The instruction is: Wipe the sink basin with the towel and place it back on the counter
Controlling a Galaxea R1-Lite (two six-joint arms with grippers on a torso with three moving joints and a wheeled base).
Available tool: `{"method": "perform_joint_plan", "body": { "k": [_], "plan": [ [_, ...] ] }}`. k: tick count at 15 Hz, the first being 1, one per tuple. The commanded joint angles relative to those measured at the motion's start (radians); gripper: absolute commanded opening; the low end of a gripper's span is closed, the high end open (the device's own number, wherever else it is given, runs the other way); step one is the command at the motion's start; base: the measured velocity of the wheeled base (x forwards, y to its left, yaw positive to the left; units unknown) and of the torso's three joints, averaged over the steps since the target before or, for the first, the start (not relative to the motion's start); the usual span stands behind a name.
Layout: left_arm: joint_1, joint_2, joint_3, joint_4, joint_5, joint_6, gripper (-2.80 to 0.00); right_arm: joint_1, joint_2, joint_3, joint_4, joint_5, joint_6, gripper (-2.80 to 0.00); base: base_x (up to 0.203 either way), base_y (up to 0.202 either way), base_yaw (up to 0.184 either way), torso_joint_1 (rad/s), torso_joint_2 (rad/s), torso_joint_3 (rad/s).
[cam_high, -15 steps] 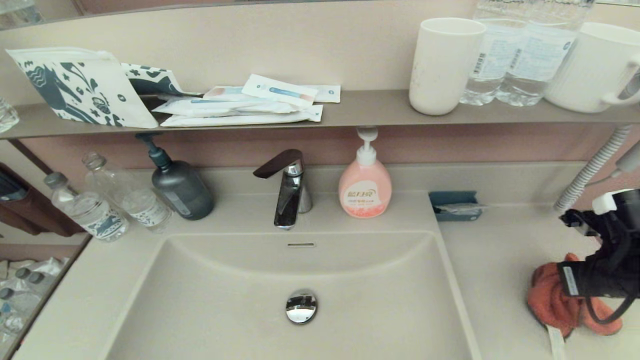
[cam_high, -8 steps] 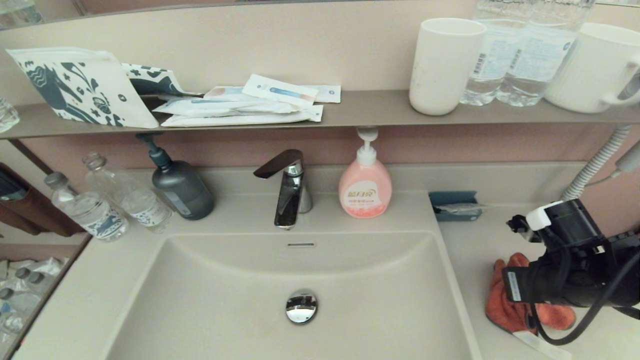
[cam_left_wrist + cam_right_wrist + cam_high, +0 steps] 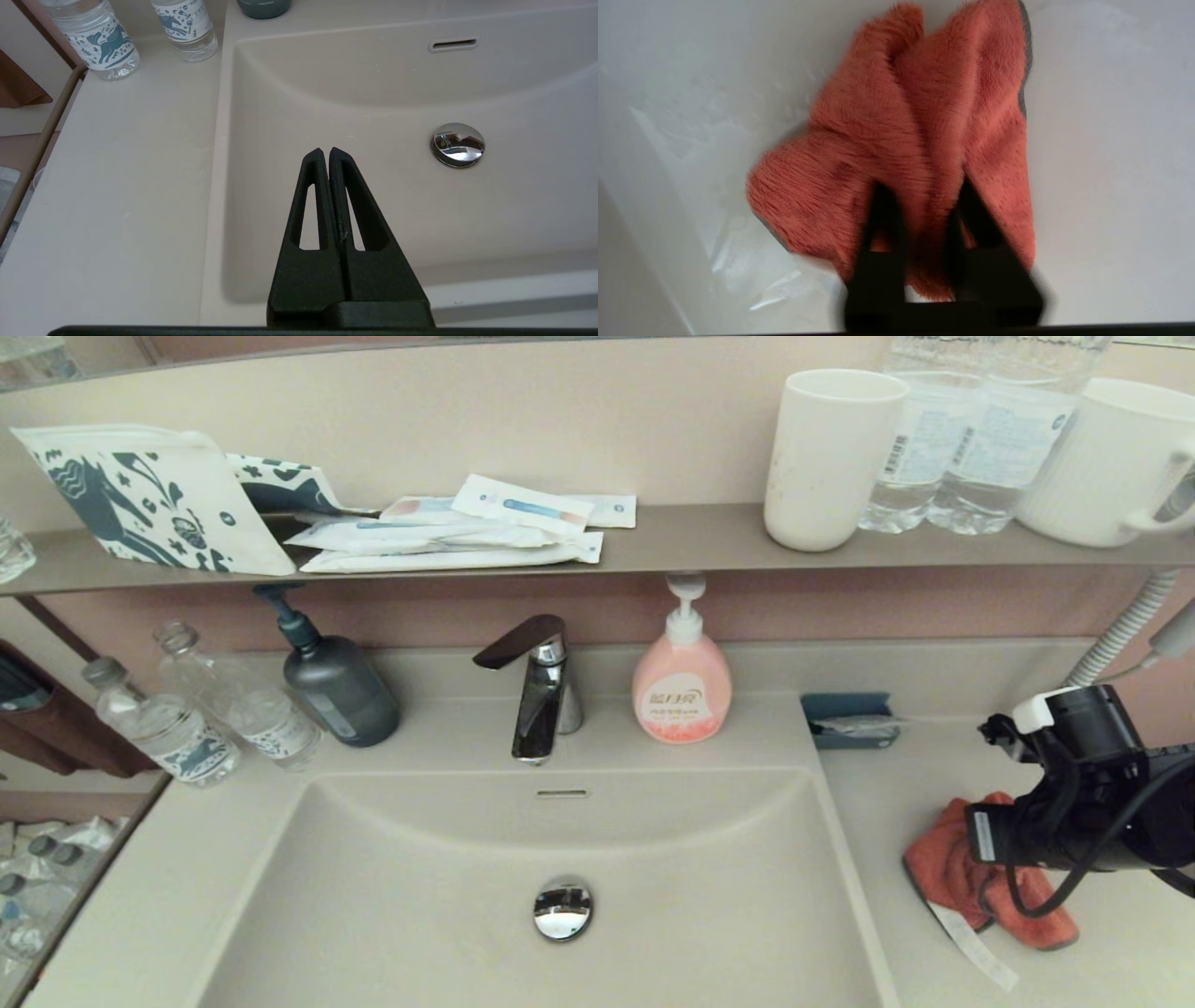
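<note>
The orange-red towel (image 3: 943, 868) lies bunched on the beige counter (image 3: 896, 784) just right of the sink basin (image 3: 373, 915), its white tag (image 3: 976, 947) trailing toward the front. My right gripper (image 3: 923, 186) is opening on the towel (image 3: 878, 140), with a fold of plush still between the fingers. In the head view the right wrist (image 3: 1074, 812) covers the fingers. My left gripper (image 3: 325, 150) is shut and holds nothing, hovering over the near left part of the basin (image 3: 373, 93), left of the chrome drain plug (image 3: 458, 144).
A faucet (image 3: 537, 691) and a pink soap pump (image 3: 681, 686) stand behind the basin, with a dark pump bottle (image 3: 336, 686) and two water bottles (image 3: 201, 719) at the left. A blue dish (image 3: 850, 719) sits behind the towel. The shelf (image 3: 672, 546) above holds cups and packets.
My right arm has dragged the towel left across the counter toward the basin's right edge. Over the last half second it eased slightly up and back. The tag now trails out.
</note>
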Motion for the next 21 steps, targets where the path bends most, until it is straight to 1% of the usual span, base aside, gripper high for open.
{"method": "perform_joint_plan", "body": {
  "k": [1,3,7,12,13,14,18,21],
  "plan": [
    [0.001,0.001,0.0,0.0,-0.001,0.001,-2.8,0.015,0.006,0.007,0.0,-0.002,0.002,0.0,0.0,0.0,0.0,0.0,0.0,0.0],
    [0.0,0.001,0.0,0.0,0.001,0.001,-2.8,0.04,0.004,0.008,0.0,-0.006,0.007,0.0,0.0,0.0,0.0,0.0,0.0,0.0],
    [0.0,0.001,0.0,0.0,0.0,0.0,-2.8,0.04,-0.059,0.009,0.016,-0.007,0.006,0.0,0.0,0.0,0.0,0.0,0.0,0.0],
    [0.001,0.001,0.0,0.0,0.001,0.001,-2.8,0.028,-0.256,-0.001,0.177,-0.005,0.002,0.0,0.0,0.0,0.0,0.0,0.0,0.0],
    [0.0,0.001,0.0,0.0,0.0,0.0,-2.8,0.027,-0.283,-0.001,0.204,-0.006,0.001,-1.17,0.0,0.0,0.0,0.0,0.0,0.0],
    [0.0,0.001,0.0,0.0,-0.001,0.001,-2.8,0.025,-0.296,-0.002,0.221,-0.006,0.001,-2.8,0.0,0.0,0.0,0.0,0.0,0.0],
    [0.0,0.001,0.0,0.0,-0.001,0.001,-2.8,0.026,-0.319,0.003,0.216,-0.001,0.001,-2.8,0.0,0.0,0.0,0.0,0.0,0.0],
    [0.001,0.001,0.0,0.0,0.0,0.0,-2.8,0.002,-0.387,0.004,0.216,0.003,0.021,-2.8,0.0,0.0,0.0,0.0,0.0,0.0]
  ]
}}
